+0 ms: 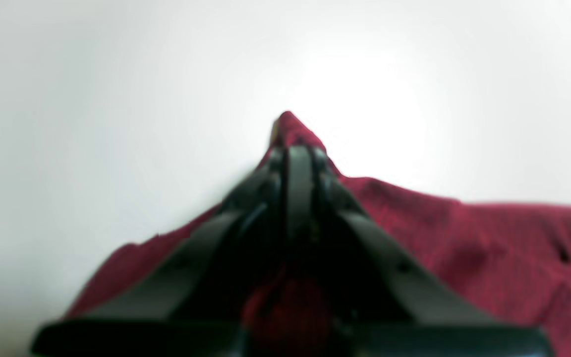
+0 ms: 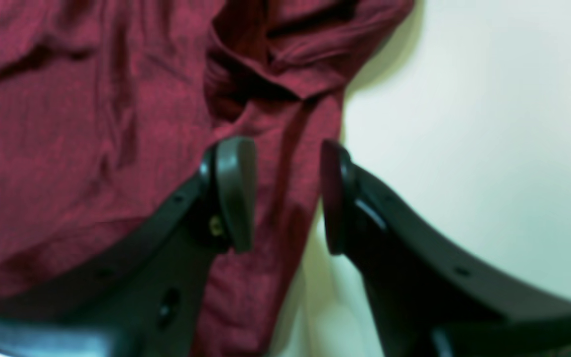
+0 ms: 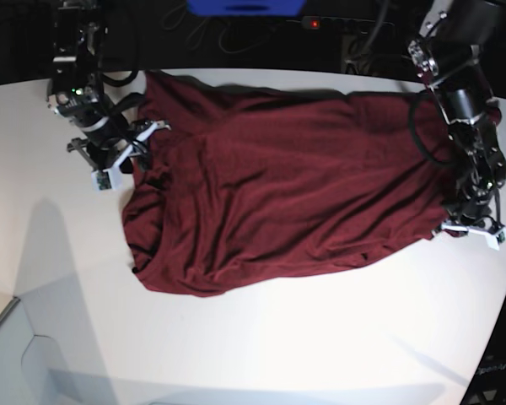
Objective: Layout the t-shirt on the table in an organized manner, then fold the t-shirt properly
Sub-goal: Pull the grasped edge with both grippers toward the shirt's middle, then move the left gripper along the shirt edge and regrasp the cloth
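The dark maroon t-shirt (image 3: 295, 186) lies spread and wrinkled across the white table (image 3: 278, 337). My left gripper (image 3: 451, 224) is at the shirt's right edge. In the left wrist view the left gripper (image 1: 298, 156) is shut on the t-shirt (image 1: 464, 238), and a small peak of cloth pokes out past the tips. My right gripper (image 3: 143, 143) is at the shirt's upper left edge. In the right wrist view the right gripper (image 2: 285, 193) stands open, its fingers (image 2: 236, 193) either side of a strip of the t-shirt (image 2: 67, 124) by the bare table (image 2: 488, 148).
A blue object (image 3: 244, 7) and cables lie beyond the table's far edge against a dark background. The table's curved edge (image 3: 489, 354) runs down the right side. A lower white surface (image 3: 8, 363) shows at the bottom left.
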